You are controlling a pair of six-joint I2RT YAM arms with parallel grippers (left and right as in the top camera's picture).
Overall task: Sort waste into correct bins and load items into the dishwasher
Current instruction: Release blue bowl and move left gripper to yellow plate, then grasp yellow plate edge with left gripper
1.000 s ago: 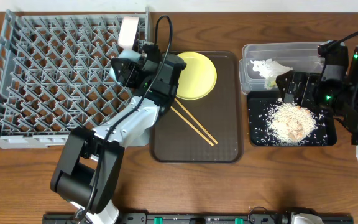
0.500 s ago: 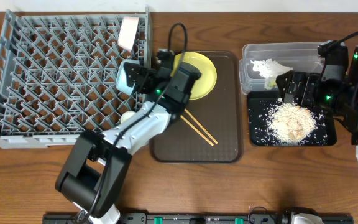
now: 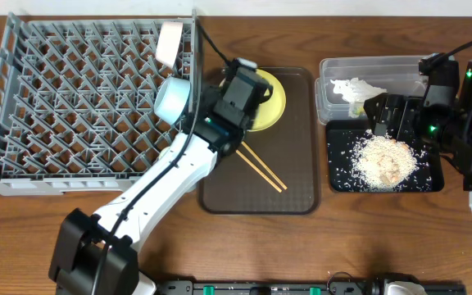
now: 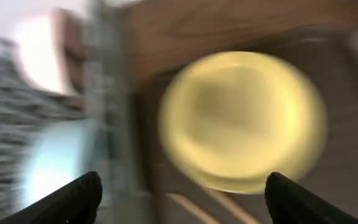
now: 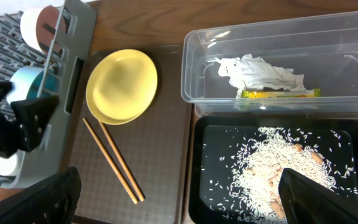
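Yellow plate [image 3: 273, 102] is lying flat on the brown serving tray [image 3: 297, 180], upper centre of the overhead frame, just beneath the left gripper [image 4: 182, 199], whose fingers are standing spread and empty. Right gripper [image 3: 381, 115], also spread wide, is hovering at far right, well apart.

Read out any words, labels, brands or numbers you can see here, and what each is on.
No text can be read.
The green-yellow snack wrapper in the clear tub may carry print, but it is too small to read.
The yellow plate, dish rack and black tray show no lettering.
The left wrist view is blurred.
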